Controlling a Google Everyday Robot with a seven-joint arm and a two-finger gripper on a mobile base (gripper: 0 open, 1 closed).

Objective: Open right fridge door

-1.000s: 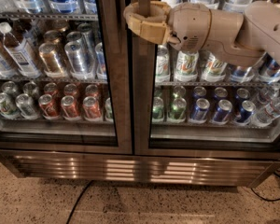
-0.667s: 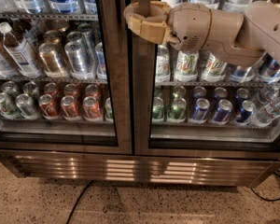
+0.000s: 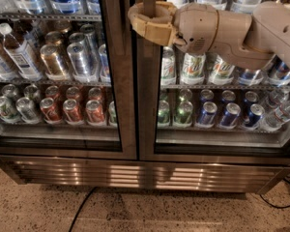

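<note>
The right fridge door (image 3: 222,129) is a tall glass pane in a dark brushed-metal frame. Green-and-white cans and blue cans stand behind it. It sits flush with the left door. My gripper (image 3: 137,17), tan in colour, is high up at this door's left frame post (image 3: 147,105), right by the seam between the two doors. The beige arm (image 3: 241,30) reaches in from the upper right and crosses in front of the glass, hiding some cans.
The left glass door (image 3: 53,71) shows red and copper cans and white-capped bottles. A metal kick grille (image 3: 135,175) runs along the fridge base. Speckled floor (image 3: 183,211) lies below, with a black cable (image 3: 79,209) at the left and another (image 3: 285,197) at the right.
</note>
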